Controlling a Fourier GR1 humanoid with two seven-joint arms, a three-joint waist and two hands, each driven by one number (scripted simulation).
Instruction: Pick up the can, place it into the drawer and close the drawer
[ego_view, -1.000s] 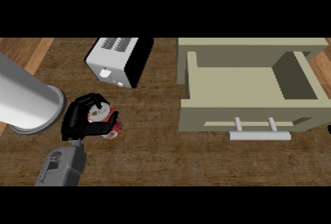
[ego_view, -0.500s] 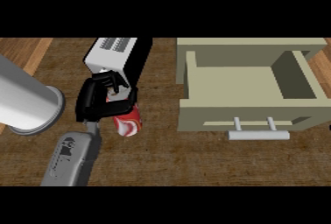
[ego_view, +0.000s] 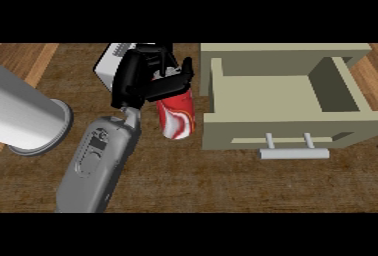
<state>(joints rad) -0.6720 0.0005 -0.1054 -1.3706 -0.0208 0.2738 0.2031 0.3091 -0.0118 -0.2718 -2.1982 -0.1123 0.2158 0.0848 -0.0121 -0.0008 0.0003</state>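
One black left hand (ego_view: 144, 77) curls its fingers (ego_view: 176, 80) round a red-and-white metal can (ego_view: 177, 114), its label unreadable, at nine o'clock of the open beige drawer (ego_view: 284, 131).

A black hand (ego_view: 148, 80) on a grey forearm (ego_view: 100, 160) shows left of centre, its fingers curled round the top of a red and white can (ego_view: 177, 115); the can hangs below the hand, tilted a little, just left of the drawer (ego_view: 284, 127); the drawer stands open at the right of the frame, beige, with a pale bar handle (ego_view: 294, 152) on its front; a white toaster (ego_view: 111, 67) lies partly hidden behind the hand at the upper middle; a large grey cylinder (ego_view: 29, 117) fills the left edge; all rest on a wooden counter (ego_view: 221, 185).
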